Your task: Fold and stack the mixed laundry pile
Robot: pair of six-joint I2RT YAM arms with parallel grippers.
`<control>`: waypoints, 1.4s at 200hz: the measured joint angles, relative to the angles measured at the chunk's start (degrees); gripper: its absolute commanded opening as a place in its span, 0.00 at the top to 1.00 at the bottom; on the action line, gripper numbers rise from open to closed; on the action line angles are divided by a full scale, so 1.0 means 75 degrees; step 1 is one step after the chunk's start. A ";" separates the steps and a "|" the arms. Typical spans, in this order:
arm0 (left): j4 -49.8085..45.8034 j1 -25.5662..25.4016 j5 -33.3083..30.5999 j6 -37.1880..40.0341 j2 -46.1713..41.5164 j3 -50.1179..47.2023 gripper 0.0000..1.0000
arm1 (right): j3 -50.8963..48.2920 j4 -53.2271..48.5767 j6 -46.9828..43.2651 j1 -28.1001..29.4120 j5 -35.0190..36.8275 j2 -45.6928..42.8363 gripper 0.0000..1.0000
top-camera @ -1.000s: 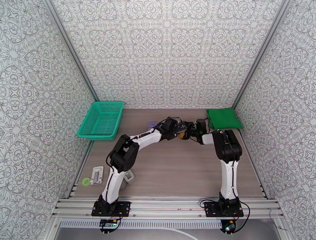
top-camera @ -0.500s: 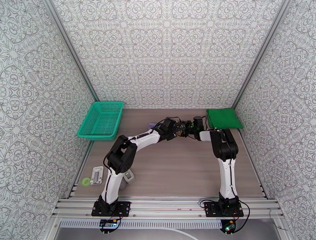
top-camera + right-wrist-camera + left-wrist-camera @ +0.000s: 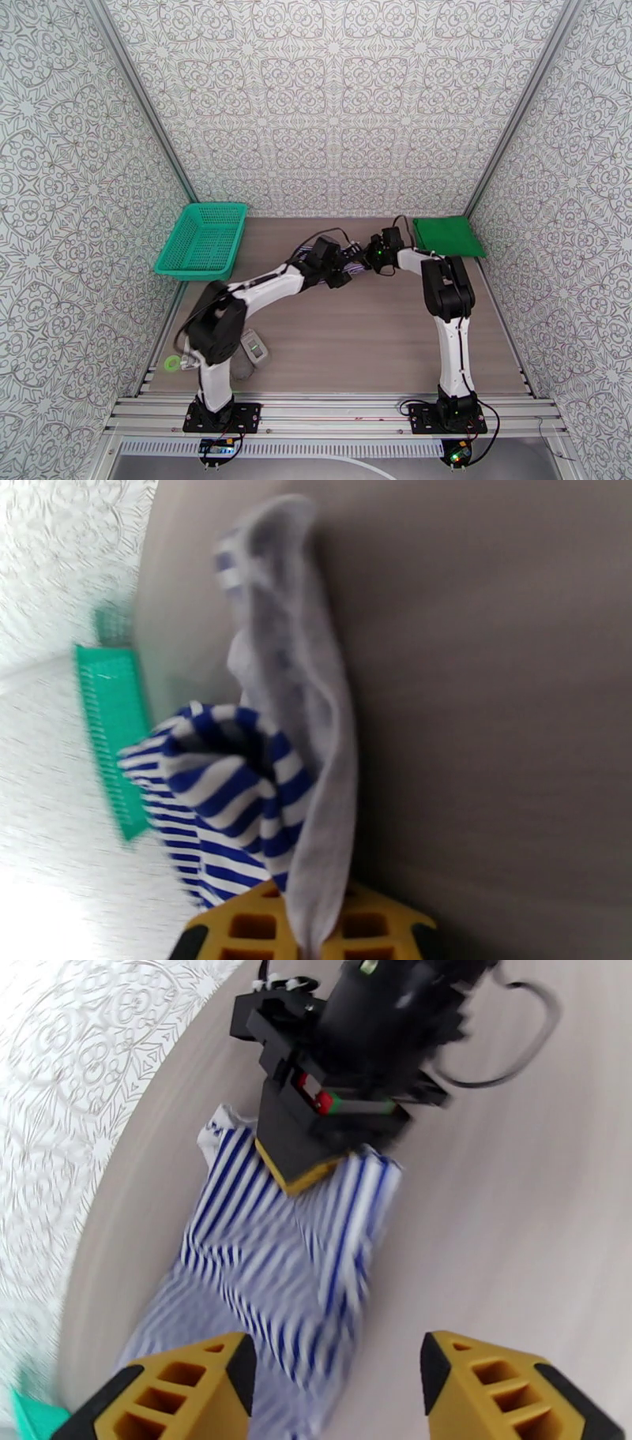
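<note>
The right gripper (image 3: 302, 1169) pinches the navy-and-white thin-striped cloth top (image 3: 268, 1264) (blurred by motion). The left gripper (image 3: 340, 1390) has its 2 yellow fingers (image 3: 189, 1390) spread apart.

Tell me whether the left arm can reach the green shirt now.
Probably not directly: the right gripper, shut on the striped top, and its arm stand between the left gripper and the green shirt.

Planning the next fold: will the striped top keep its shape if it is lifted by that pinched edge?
Probably not: the striped top bunches in loose folds at the right gripper, so it looks floppy. It seems thin and light, lying rumpled on the table. Unpinched parts would likely sag.
</note>
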 measured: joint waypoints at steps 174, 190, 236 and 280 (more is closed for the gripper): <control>0.2363 0.0676 0.1387 -0.3762 -0.1285 -0.2693 0.57 | 0.4237 -0.3955 -0.6921 -0.1839 0.5700 -0.0545 1.00; 0.2413 0.0676 0.1445 -0.3856 -0.1087 -0.2704 0.57 | 0.4304 -0.3926 -0.6985 -0.2063 0.5703 -0.0545 1.00; 0.2486 0.0653 0.1574 -0.4086 -0.0796 -0.2710 0.58 | 0.4403 -0.3899 -0.7026 -0.2815 0.5592 -0.0522 1.00; 0.2468 0.0469 0.1690 -0.4182 -0.0571 -0.2582 0.57 | 0.4564 -0.3302 -0.6968 -0.3716 0.5706 -0.0041 0.40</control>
